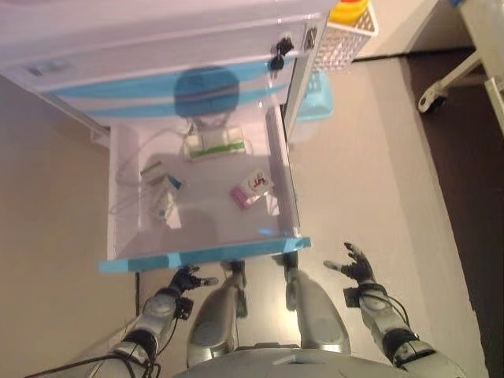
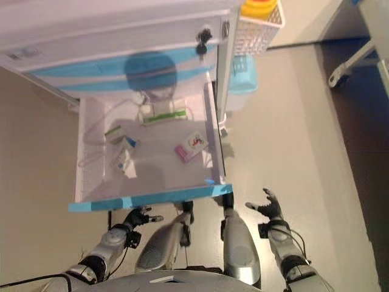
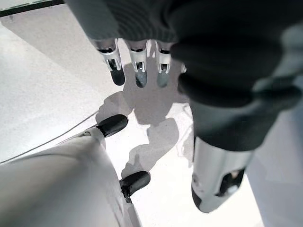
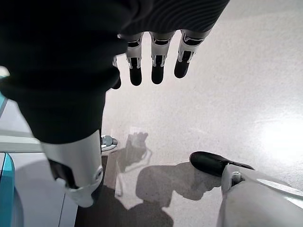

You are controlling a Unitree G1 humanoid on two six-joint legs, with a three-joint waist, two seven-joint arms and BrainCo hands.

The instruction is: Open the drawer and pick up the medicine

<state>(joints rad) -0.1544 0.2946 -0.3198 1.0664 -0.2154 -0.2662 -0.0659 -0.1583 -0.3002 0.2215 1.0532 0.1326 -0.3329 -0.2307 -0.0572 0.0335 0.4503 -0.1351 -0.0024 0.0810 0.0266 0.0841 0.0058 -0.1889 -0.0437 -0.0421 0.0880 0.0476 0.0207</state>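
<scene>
The white drawer (image 1: 283, 189) with a light-blue front edge (image 1: 205, 256) stands pulled out of the cart. Inside lie a pink-and-white medicine box (image 1: 252, 188), a green-and-white box (image 1: 215, 147) at the back, and small blue-and-white boxes (image 1: 163, 197) at the left. My left hand (image 1: 187, 279) hangs below the drawer front, fingers relaxed, holding nothing; its wrist view shows the floor and my own legs and feet past the fingers (image 3: 138, 64). My right hand (image 1: 354, 266) is open and empty to the right of the drawer front, over bare floor (image 4: 156, 56).
The cart's white top (image 1: 157, 39) with blue stripes is above the drawer. A white basket (image 1: 342, 35) with a yellow item hangs on its right side, with a light-blue bin (image 1: 319, 94) below. A wheeled white frame (image 1: 449, 79) stands far right.
</scene>
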